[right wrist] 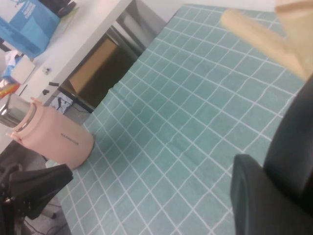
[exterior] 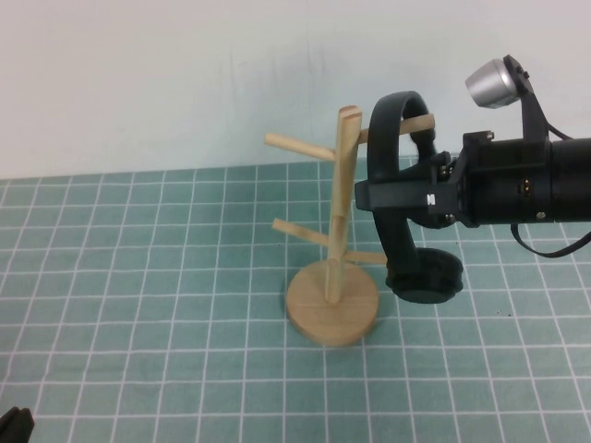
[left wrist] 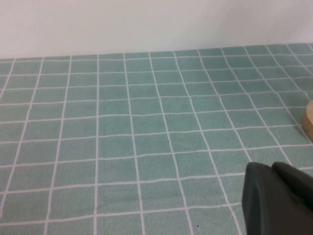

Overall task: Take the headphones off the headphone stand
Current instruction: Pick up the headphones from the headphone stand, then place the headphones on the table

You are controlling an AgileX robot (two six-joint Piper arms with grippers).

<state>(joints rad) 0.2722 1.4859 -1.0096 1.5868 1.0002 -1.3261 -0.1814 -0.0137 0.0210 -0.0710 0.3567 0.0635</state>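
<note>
Black headphones [exterior: 399,185] hang on your wooden stand [exterior: 334,277], squeezed by the right gripper [exterior: 395,196]; the left gripper [left wrist: 279,200] rests low, fingers unclear.

My right claw [exterior: 406,198] is matte black with a small white marking, on a thick black cylindrical forearm; behind it sit a silver-capped camera and a thin black cable loop.

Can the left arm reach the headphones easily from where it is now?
Probably not. The left gripper sits at the table's near left corner, while the headphones hang on the stand's right side, already held by the right gripper.
</note>
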